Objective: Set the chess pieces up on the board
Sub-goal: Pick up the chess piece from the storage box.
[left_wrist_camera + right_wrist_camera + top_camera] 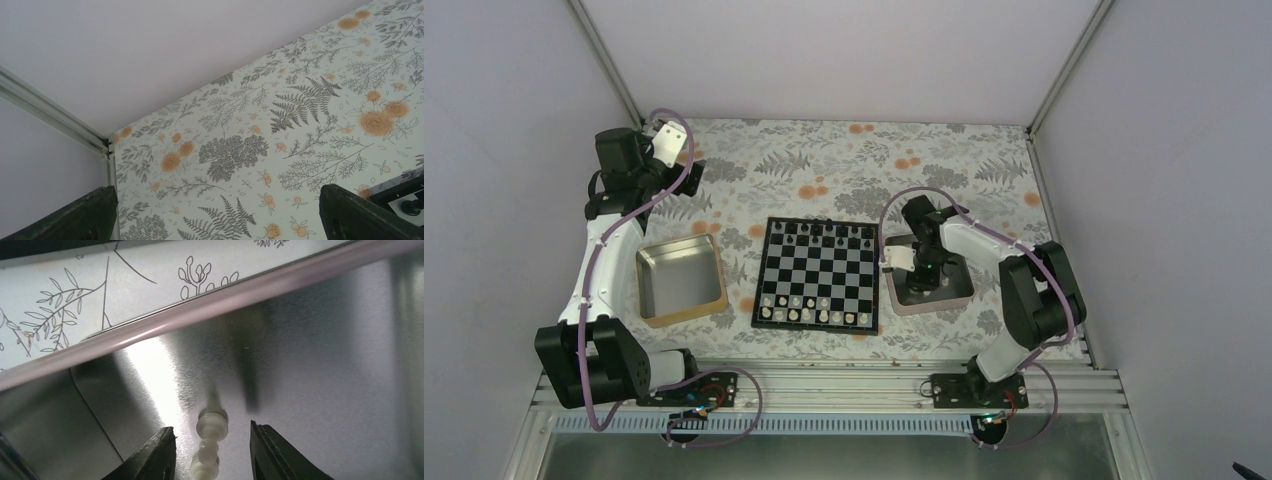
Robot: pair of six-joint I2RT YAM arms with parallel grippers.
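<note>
The black-and-silver chessboard (pixel 818 272) lies mid-table, with several black pieces along its far rows and several white pieces along its near rows. My right gripper (pixel 917 290) reaches down into the metal tray (pixel 964 296) right of the board. In the right wrist view its fingers (pixel 159 450) stand apart on either side of one white chess piece (pixel 209 440) lying on the tray floor, not touching it. My left gripper (pixel 686 180) hangs open and empty over the far left of the table; its fingers (pixel 75 215) are wide apart.
A second square metal tray (pixel 681 280) with a tan rim sits left of the board. The right tray's pink rim (pixel 200 305) runs just beyond the right gripper. Enclosure walls and metal posts stand close at the back and sides.
</note>
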